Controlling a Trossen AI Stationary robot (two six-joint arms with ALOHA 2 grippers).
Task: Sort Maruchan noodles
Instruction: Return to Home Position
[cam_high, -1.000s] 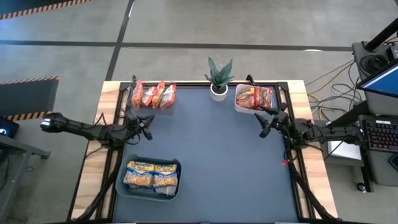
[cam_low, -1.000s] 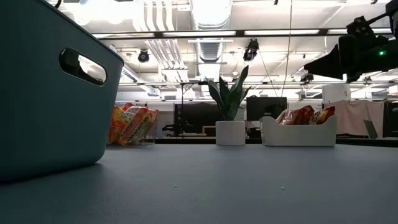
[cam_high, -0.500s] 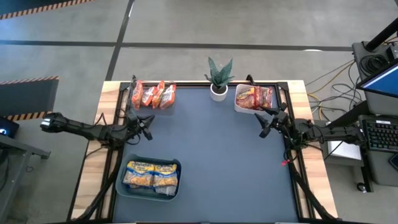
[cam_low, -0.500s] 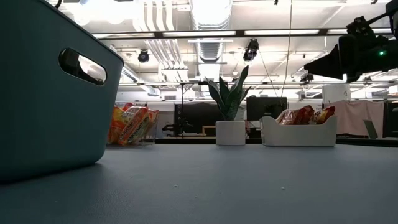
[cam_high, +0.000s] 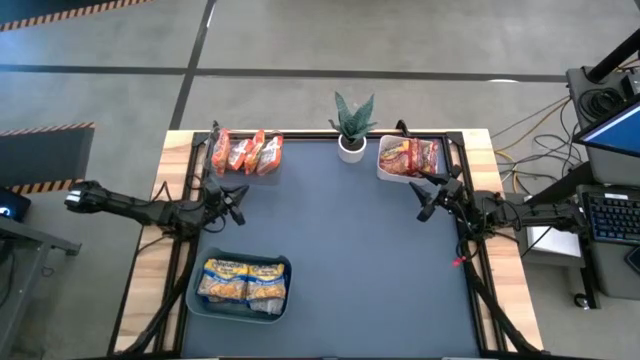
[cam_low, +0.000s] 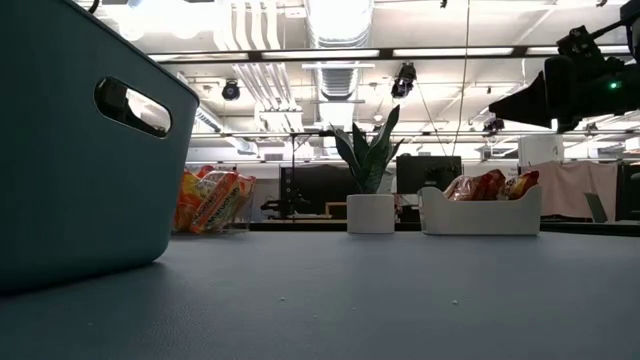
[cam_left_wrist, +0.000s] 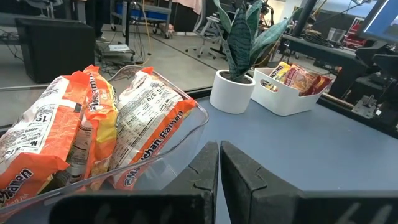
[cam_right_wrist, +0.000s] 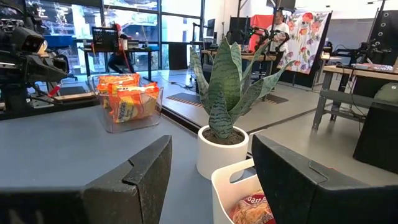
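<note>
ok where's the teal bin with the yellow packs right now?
High view: the teal bin sits left of centre near the bottom edge of the mat, yellow packets inside, with the left gripper nearest above it.

A dark blue mat (cam_high: 340, 250) covers the wooden table (cam_high: 478, 143). At the mat's 12 o'clock edge stands a small potted plant (cam_high: 352, 122) in a white pot. Just beside it, toward 1 o'clock, sits a white bin (cam_low: 480, 218). A transparent bin (cam_left_wrist: 200, 121) sits at 11 o'clock and a teal bin (cam_low: 60, 180) at 7 o'clock. Off the table, at 3 o'clock, lies a keyboard (cam_high: 610, 215).
</note>
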